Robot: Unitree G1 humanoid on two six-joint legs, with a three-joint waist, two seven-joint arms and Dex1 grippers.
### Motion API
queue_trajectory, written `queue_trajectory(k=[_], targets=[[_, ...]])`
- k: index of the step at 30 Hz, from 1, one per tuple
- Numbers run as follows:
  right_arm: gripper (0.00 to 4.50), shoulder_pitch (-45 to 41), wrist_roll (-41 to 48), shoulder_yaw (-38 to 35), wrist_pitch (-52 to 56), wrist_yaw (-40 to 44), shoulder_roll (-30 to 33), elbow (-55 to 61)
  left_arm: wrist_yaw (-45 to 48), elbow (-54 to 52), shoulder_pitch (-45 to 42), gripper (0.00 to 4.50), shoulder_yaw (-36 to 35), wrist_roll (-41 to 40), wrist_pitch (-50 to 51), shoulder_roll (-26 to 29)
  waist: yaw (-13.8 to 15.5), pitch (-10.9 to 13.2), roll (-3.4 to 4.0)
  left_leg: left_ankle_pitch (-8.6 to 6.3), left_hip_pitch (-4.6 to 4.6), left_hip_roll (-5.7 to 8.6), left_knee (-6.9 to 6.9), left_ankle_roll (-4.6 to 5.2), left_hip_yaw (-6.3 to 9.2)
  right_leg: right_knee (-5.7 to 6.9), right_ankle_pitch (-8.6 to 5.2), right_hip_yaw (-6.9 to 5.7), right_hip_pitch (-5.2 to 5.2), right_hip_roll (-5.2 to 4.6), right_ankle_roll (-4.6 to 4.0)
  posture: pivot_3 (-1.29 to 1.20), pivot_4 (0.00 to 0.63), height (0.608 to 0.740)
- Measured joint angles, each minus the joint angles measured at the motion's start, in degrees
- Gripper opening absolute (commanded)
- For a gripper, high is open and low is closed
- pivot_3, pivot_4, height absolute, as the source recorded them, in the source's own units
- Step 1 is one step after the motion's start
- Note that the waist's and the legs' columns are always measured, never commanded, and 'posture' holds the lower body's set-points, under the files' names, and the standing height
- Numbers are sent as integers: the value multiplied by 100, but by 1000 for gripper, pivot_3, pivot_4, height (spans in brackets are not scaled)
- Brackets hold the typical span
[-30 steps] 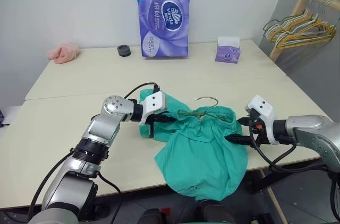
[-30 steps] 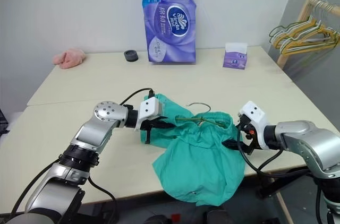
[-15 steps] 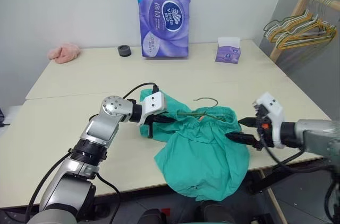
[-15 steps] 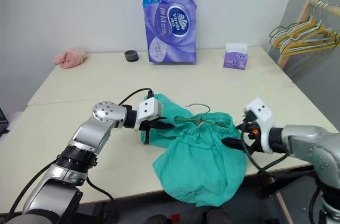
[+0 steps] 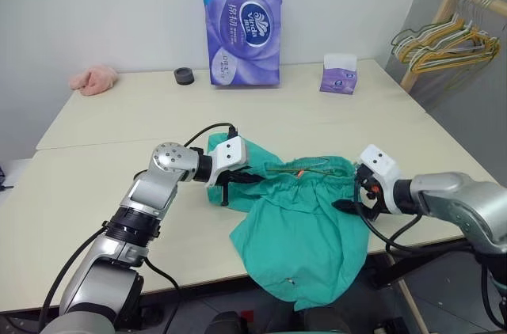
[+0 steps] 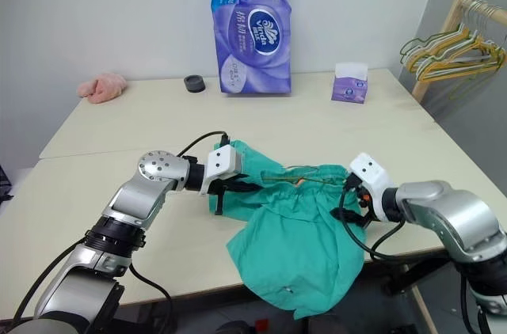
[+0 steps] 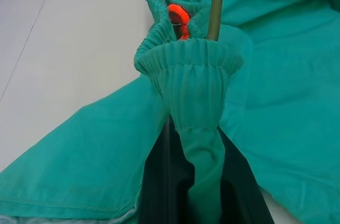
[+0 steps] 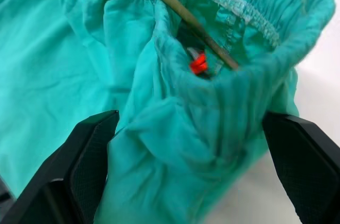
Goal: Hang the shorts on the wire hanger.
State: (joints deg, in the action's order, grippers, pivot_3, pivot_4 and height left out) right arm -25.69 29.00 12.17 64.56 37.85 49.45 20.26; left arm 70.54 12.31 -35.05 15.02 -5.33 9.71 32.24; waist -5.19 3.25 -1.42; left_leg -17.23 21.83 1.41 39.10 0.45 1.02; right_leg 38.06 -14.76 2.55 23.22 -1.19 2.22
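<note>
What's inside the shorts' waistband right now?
Inside the shorts waistband: a stretch of the wire hanger and a small orange clip. Fabric covers the rest of the hanger.

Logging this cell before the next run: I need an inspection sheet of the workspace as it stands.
Surface: pale table, two tops butted together.
Job's things: teal shorts draped over the front edge; wire hanger runs through the waistband.
Clutter: tissue pack, tissue box, pink cloth, black cap.
Grippers: left gripper shut on the waistband; right gripper open astride the waistband's other end.
Cables: black cable on the left arm.
Surroundings: rack of hangers.
</note>
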Motion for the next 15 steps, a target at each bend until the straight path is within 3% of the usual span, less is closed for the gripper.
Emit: queue_trajectory(k=[2,5,15], targets=[[4467,-89,-177,229,-222,201,0,-215,0,0,2,0,-1,0,13,11,6,0,0,0,1,0,0,0,0,-1,0,1,0,0,0,-144,34,740],[3972,-248,-430,526,-522,411,-49,-502,-3,-4,3,0,-1,-5,30,12,6,0,0,0,1,1,2,0,-1,-1,0,1,0,-1,0,-144,34,740],[515,-295,-1130,716,-1538,767,-257,-746,-7,-7,8,0,-55,-30,119,41,19,0,0,0,1,0,2,-1,2,2,0,0,2,-2,0,-130,36,740]])
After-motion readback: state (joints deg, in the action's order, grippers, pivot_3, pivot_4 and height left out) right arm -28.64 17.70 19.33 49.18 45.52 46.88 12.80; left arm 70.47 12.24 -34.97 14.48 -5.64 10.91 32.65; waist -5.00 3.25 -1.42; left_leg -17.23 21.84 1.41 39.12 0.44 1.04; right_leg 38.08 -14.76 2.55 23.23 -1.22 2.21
